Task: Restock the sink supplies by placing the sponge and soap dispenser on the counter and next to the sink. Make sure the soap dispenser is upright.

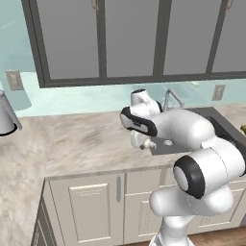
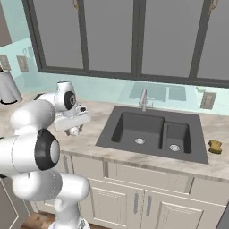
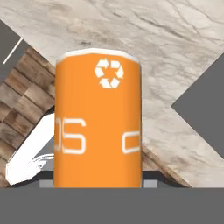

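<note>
An orange soap dispenser (image 3: 98, 122) with a white recycling mark sits right in front of the hand camera, with the gripper shut on it; the fingertips are hidden behind it. The gripper (image 1: 142, 143) (image 2: 74, 131) hangs low over the marbled counter (image 1: 72, 144) (image 2: 214, 166), just left of the dark double-basin sink (image 2: 152, 129) (image 1: 218, 122) and near the front edge. The small yellow-olive sponge (image 2: 215, 146) (image 1: 243, 129) lies on the counter right of the sink, far from the gripper.
A chrome faucet (image 2: 143, 99) (image 1: 172, 98) stands behind the sink. A silver vessel (image 1: 6, 115) (image 2: 8, 87) sits at the far left of the counter. Grey upper cabinets (image 1: 129, 38) hang above. Wooden floor (image 3: 22, 100) shows past the counter's edge.
</note>
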### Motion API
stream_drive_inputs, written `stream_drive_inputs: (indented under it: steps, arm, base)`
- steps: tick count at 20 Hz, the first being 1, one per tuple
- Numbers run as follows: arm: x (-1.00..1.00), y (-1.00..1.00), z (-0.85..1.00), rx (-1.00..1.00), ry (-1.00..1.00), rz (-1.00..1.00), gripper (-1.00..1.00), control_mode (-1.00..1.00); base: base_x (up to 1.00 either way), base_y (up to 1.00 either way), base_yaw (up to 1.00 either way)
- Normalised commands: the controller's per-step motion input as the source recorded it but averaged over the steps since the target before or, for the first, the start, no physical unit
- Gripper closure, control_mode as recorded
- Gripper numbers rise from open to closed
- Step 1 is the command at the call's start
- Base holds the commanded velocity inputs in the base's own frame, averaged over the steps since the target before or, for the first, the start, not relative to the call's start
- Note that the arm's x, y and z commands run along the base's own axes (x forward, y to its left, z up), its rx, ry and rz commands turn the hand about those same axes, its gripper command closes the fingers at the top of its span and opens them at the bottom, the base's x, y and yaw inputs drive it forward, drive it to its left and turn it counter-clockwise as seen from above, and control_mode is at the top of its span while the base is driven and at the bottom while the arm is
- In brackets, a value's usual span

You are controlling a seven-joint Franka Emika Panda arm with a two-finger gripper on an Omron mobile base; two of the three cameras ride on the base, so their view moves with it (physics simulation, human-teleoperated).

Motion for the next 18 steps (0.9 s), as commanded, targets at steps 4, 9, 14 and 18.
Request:
stream_drive_inputs:
  steps: [4,9,14,18]
  arm:
    - [0.63,0.0,-0.01,-0.36,0.45,0.23,1.0,-1.0]
    - [0.18,-0.18,-0.19,-0.29,0.12,0.41,1.0,-1.0]
    - [0.08,-0.3,-0.19,-0.1,-0.06,0.53,1.0,-1.0]
    - [0.46,-0.18,0.0,-0.02,-0.15,0.52,1.0,-1.0]
  base:
    - [0.0,0.0,0.0]
    - [0.0,0.0,0.0]
    - [0.0,0.0,0.0]
    - [0.0,0.0,0.0]
